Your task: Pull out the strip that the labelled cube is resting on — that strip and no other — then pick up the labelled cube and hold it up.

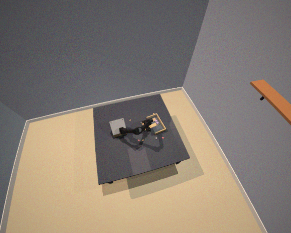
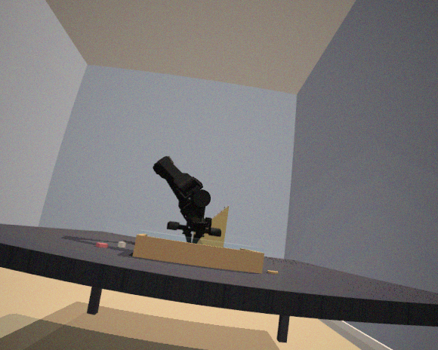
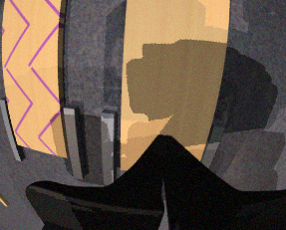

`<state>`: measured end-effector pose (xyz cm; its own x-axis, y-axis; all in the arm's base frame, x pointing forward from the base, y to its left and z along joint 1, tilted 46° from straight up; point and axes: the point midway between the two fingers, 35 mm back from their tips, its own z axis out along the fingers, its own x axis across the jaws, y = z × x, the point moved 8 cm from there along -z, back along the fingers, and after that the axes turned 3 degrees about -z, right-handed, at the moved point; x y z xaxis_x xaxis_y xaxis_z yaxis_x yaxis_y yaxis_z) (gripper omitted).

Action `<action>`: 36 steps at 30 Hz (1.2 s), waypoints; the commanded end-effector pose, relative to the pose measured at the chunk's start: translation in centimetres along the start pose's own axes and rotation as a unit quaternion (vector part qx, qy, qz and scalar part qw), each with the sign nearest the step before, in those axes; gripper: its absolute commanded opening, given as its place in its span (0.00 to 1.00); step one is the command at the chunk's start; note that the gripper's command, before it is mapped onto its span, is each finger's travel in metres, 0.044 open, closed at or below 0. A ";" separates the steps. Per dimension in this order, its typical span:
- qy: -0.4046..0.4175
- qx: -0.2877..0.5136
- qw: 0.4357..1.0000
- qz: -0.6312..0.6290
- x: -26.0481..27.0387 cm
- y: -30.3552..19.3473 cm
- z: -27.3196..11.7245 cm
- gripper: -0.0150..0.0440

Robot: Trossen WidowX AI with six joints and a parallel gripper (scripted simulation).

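Note:
A shallow wooden tray (image 1: 163, 125) (image 2: 197, 256) stands on the dark table (image 1: 121, 160) to the right of the arm's base. In the wrist view two tan strips lie side by side on the tray's dark floor: a plain strip (image 3: 174, 28) in the middle and a strip with a purple zigzag (image 3: 36, 47) to its left. My gripper (image 3: 162, 141) (image 2: 189, 238) (image 1: 148, 126) is shut and points down into the tray, its tips over the near end of the plain strip. Small purple pieces (image 1: 156, 122) show in the tray beside the gripper. No cube shows in the wrist view.
The arm's grey base plate (image 1: 117, 125) is left of the tray. Small pink (image 1: 162, 137) (image 2: 102, 244) and white (image 1: 156, 137) (image 2: 121, 244) pieces lie on the table near the tray, and an orange bit (image 2: 272, 271) lies past its end. An orange shelf (image 1: 276, 100) hangs on the right wall.

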<state>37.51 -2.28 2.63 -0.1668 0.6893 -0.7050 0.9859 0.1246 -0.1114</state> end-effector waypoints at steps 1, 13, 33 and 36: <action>-0.003 0.001 1.000 -0.001 0.0 0.0 0.1 0.25; -0.003 0.001 1.000 -0.001 0.0 0.0 0.2 0.25; -0.003 0.001 1.000 -0.001 0.0 0.0 0.4 0.25; -0.003 0.001 1.000 -0.001 0.0 0.1 0.4 0.25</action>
<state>37.53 -2.29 2.50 -0.1715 0.6873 -0.7058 0.9851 0.1293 -0.1134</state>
